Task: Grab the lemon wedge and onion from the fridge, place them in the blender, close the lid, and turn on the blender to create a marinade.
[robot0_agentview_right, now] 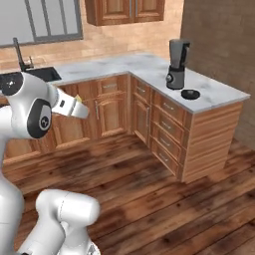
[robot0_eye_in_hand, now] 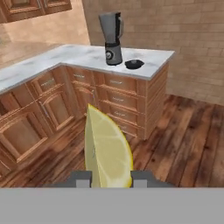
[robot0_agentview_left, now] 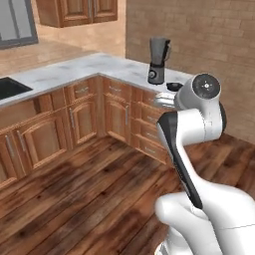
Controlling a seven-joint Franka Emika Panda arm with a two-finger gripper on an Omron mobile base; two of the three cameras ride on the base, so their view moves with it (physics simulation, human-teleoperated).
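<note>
Because the end effector [robot0_eye_in_hand: 109, 178] has only a narrow pinch on the lemon wedge [robot0_eye_in_hand: 107, 151], its fingers closed against the wedge's two flat sides near the bottom, I'd worry first about the wedge slipping or twisting out on the way across the room; a quick swing of the arm or a jolt from the base over the wooden floor could do it. The blender [robot0_eye_in_hand: 112, 38] stands well away on the marble counter [robot0_eye_in_hand: 78, 56], near the corner end by the brick wall, with its jug open at the top, and the lid [robot0_eye_in_hand: 134, 64] lies on the counter just beside its base. The jug's mouth looks narrow, so a wedge let go off-centre could catch the rim and fall to the counter or floor, and an arm coming in low might knock the jug or nudge the lid. In the right base view a yellow bit shows at the arm's tip. By my count: one lemon wedge, one blender, one lid, one counter run with a sink [robot0_agentview_right: 42, 73] at its far side.
</note>
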